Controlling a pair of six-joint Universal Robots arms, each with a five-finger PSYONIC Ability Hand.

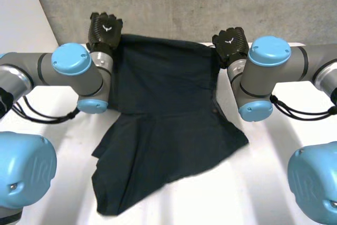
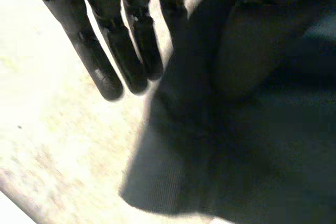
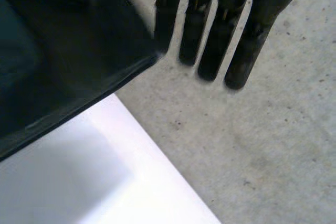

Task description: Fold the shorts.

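On the white worktop (image 1: 274,177), we are looking at the dark shorts (image 1: 163,109) lying spread between the two arms. Their near end is spilling toward us in loose, uneven folds, while the far edge is running fairly straight from one hand to the other.

At the far left corner, the left hand (image 1: 105,29) is sitting with its back turned up. Looking along its palm, we are seeing its fingers (image 2: 105,69) stretching straight out past the worktop's far edge. The one nearest the cloth is pressing into the fabric, which is sloping up to meet it, and the hand is pinching that corner.

Over at the far right corner, the right hand (image 1: 230,43) is mirroring it. Its fingers (image 3: 210,51) are reaching straight out past the worktop's far edge, above the grey concrete floor (image 3: 262,140). The finger closest to the shorts is lying against the hemmed corner. That corner is hanging clear of the worktop with a shadow beneath it, so we are calling it pinched there too. Both thumbs are hiding behind the cloth.
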